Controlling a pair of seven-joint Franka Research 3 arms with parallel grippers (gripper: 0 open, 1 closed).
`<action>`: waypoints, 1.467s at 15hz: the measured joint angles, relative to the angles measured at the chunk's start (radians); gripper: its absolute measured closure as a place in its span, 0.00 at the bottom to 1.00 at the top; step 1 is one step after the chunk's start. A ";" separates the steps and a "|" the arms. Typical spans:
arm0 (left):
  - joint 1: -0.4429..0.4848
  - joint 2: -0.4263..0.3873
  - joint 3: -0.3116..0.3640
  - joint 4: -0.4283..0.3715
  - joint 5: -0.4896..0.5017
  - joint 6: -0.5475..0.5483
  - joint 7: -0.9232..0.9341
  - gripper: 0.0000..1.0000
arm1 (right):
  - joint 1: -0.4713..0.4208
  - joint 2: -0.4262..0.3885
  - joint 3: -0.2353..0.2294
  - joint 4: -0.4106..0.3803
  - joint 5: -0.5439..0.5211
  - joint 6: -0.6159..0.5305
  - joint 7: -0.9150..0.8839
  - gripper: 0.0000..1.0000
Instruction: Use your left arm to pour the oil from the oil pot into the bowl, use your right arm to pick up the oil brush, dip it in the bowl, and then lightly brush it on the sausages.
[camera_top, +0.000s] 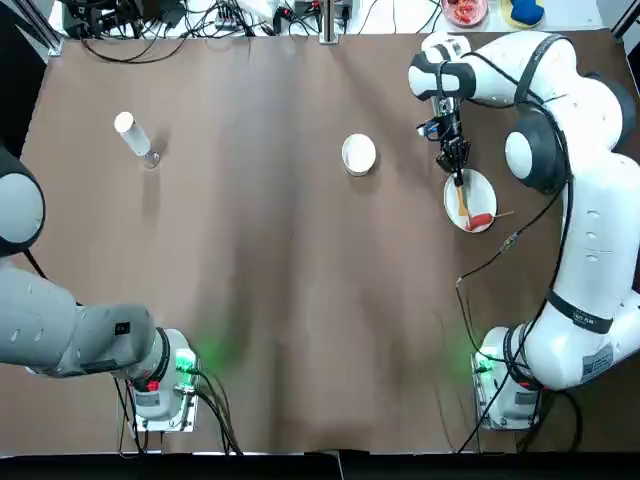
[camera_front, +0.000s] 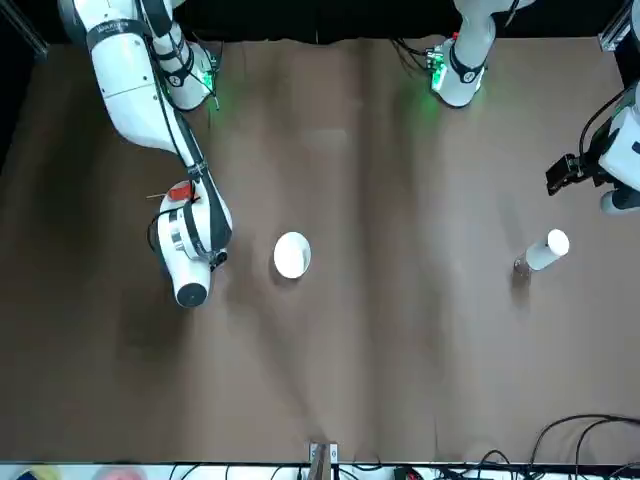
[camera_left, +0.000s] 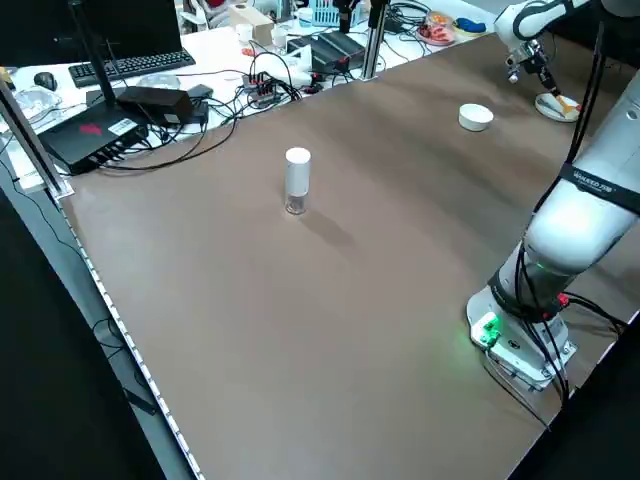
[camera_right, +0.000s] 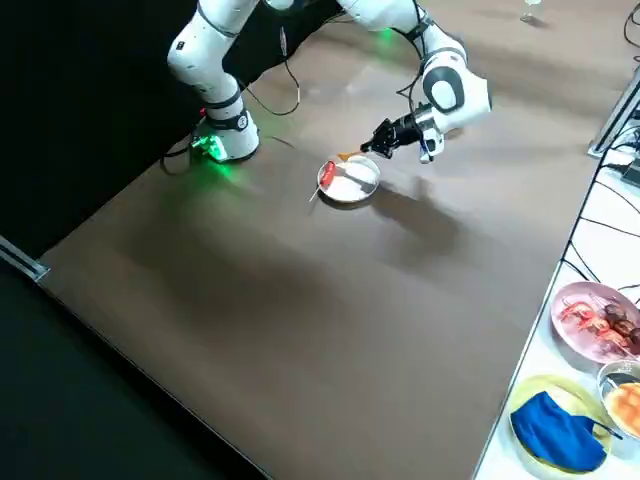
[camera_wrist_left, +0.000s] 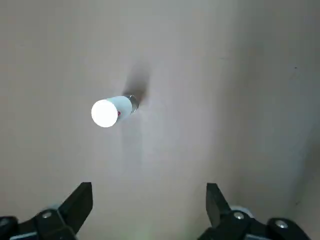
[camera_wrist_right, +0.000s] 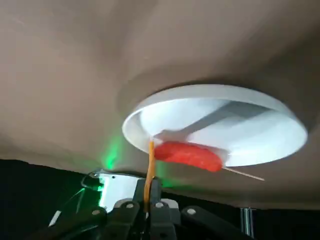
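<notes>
You have the brown table (camera_top: 270, 300) with the task's things spread wide across it, and the right arm is the one at work. Its right pincer (camera_top: 455, 160) hangs over the far rim of the white plate (camera_top: 484, 190), fingers narrowed onto the thin handle of the oil brush (camera_top: 461, 197), whose long axis runs from the pincer toward the robot's base, across the plate. Judging from the right wrist view, the brush (camera_wrist_right: 149, 170) rises straight out from between the shut fingers and its tip sits just beside the sausages (camera_wrist_right: 189, 156), which lie on the plate with the skewer poking past the rim.

The relation your next move turns on: the bowl (camera_top: 359, 154) stands on the table to the left of the right pincer, near but apart, so the dip would call for a short carry leftward.

Your left pincer (camera_wrist_left: 146, 200) is spread wide and holds nothing, above the table. The oil pot (camera_top: 133, 135) stands upright well apart from the bowl, on the left half of the table, ahead of that pincer. From the pictures I judge the pour not yet done.
</notes>
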 joint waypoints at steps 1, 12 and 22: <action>0.000 0.000 0.000 0.000 0.000 0.000 0.000 0.00 | 0.002 0.000 0.000 0.001 0.004 -0.005 0.002 0.95; 0.000 0.000 0.000 0.000 0.000 0.000 0.000 0.00 | -0.061 -0.001 -0.019 0.008 -0.103 -0.014 -0.015 0.95; 0.000 0.000 0.000 0.001 0.000 0.000 0.000 0.00 | -0.085 -0.001 -0.012 0.065 -0.201 -0.002 -0.025 0.95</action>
